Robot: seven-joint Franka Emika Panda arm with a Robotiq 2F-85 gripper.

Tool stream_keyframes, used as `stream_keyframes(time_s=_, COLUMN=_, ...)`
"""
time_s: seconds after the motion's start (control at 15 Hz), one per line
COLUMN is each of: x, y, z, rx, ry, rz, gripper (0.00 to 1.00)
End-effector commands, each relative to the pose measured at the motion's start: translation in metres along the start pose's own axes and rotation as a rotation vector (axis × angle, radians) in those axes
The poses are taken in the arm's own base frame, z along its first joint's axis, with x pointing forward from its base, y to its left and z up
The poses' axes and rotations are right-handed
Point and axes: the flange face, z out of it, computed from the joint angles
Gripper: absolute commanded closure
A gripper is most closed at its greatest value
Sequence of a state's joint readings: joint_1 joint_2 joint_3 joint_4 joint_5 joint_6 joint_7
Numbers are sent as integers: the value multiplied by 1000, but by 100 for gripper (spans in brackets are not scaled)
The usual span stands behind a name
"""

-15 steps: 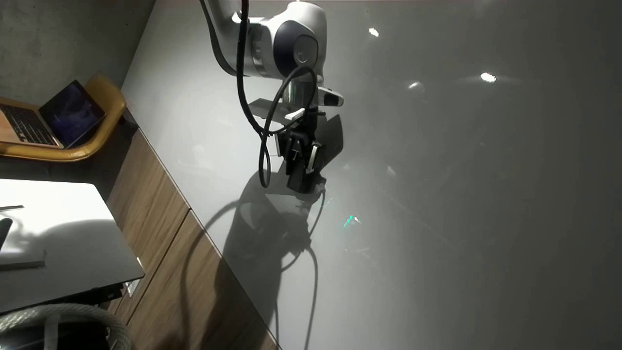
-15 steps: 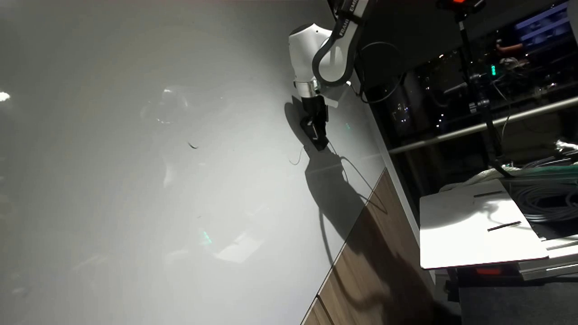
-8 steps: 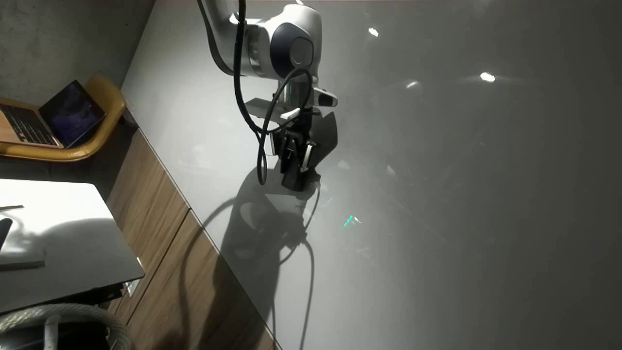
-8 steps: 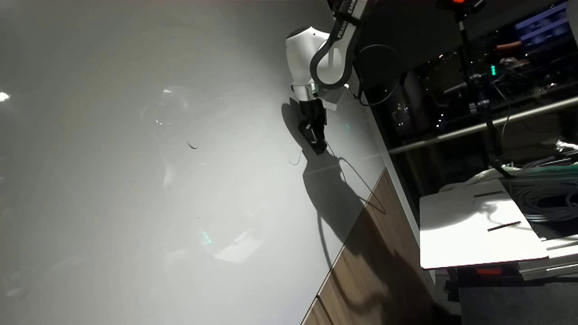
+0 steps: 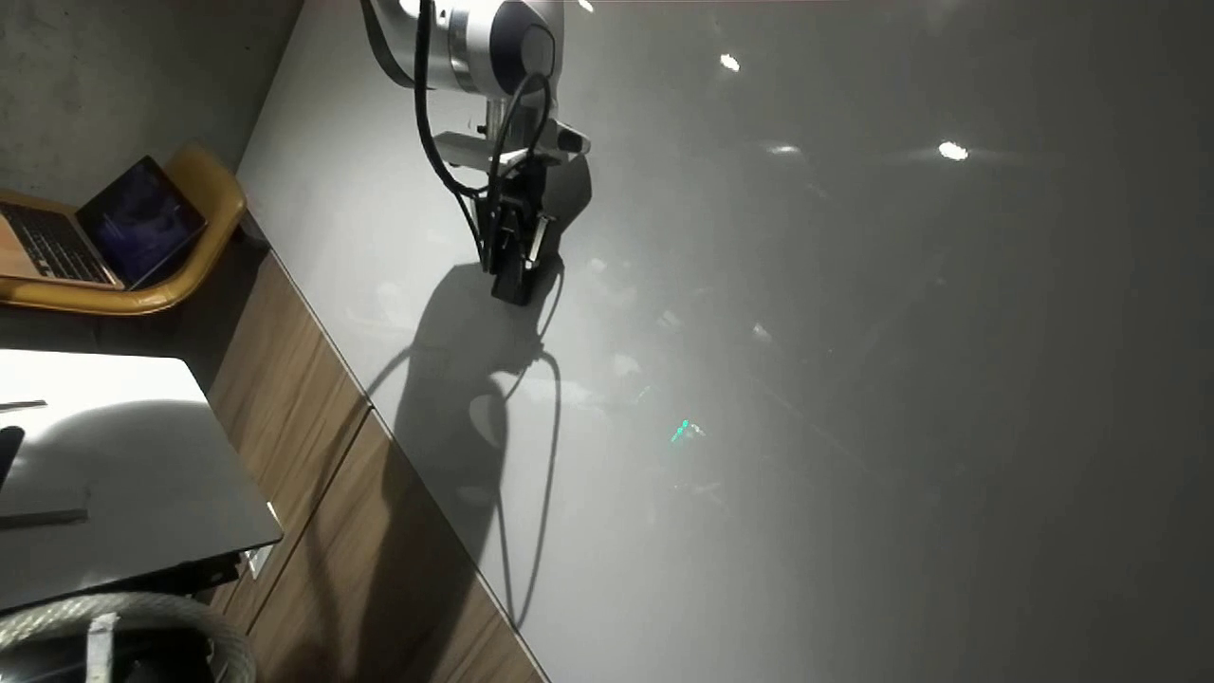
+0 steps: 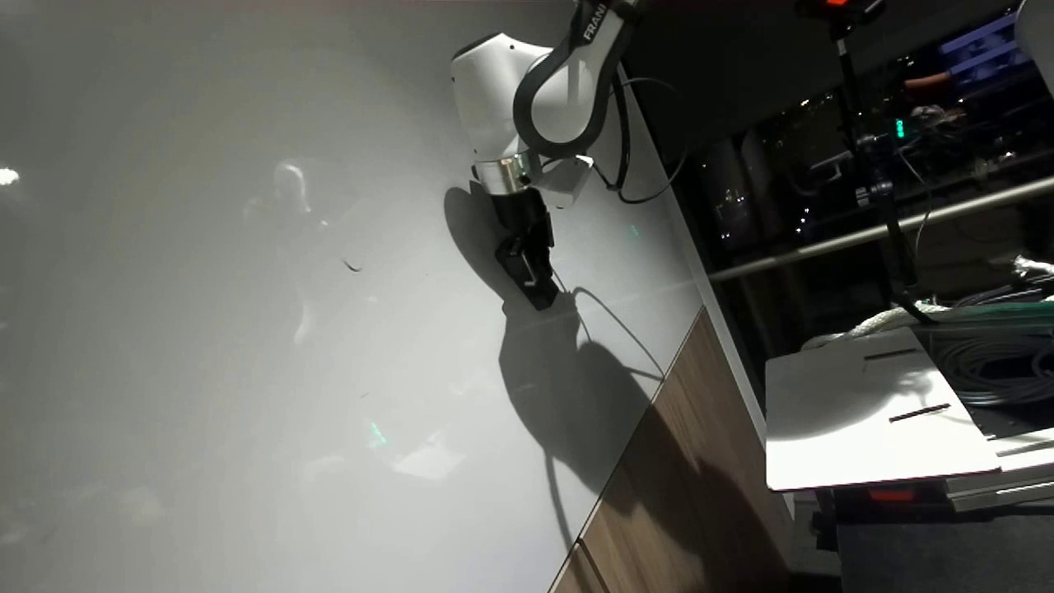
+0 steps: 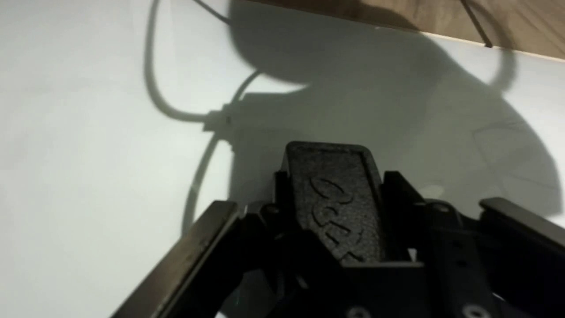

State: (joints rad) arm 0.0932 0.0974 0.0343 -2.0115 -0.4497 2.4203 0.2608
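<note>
My gripper (image 7: 336,183) is shut on a dark grey block (image 7: 329,170) with raised lettering on its face. One finger stands on each side of the block, and its end sticks out past the fingertips. In both exterior views the gripper (image 5: 520,249) (image 6: 527,268) is close to a large glossy white board (image 5: 806,427) (image 6: 247,371). The block's dark end (image 5: 513,286) (image 6: 540,296) is at or very near the board; I cannot tell if it touches. A small dark curved mark (image 6: 352,266) is on the board. Faint lines (image 7: 487,150) show in the shadow.
Wood panels (image 5: 313,493) (image 6: 659,486) run along the board's edge. A white table (image 5: 142,474) (image 6: 873,445) holds dark sticks (image 6: 919,413). A laptop (image 5: 142,223) rests on an orange chair (image 5: 133,302). A tripod (image 6: 877,177) stands behind. A black cable (image 5: 422,114) hangs along the arm.
The arm and the held block have moved, up and left in one exterior picture, left and slightly down in another. A thin curved line seen earlier beside the gripper no longer shows, perhaps hidden.
</note>
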Motion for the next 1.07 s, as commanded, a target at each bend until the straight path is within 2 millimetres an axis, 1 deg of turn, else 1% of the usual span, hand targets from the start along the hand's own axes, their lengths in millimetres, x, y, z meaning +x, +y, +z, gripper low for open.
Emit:
stream_keyframes(time_s=0.0, x=42, y=-52, z=-19, rx=18, ry=69, rz=-47, gripper=70)
stream_keyframes(time_s=0.13, x=47, y=-68, z=-23, rx=22, ry=66, rz=-67, gripper=70)
stream_keyframes(time_s=0.4, x=50, y=-87, z=-30, rx=20, ry=58, rz=-99, gripper=70)
stream_keyframes(time_s=0.6, x=53, y=-110, z=-42, rx=20, ry=64, rz=-132, gripper=70)
stream_keyframes(time_s=0.73, x=58, y=-135, z=-54, rx=21, ry=71, rz=-162, gripper=70)
stream_keyframes(time_s=1.0, x=68, y=-197, z=-88, rx=7, ry=104, rz=-239, gripper=70)
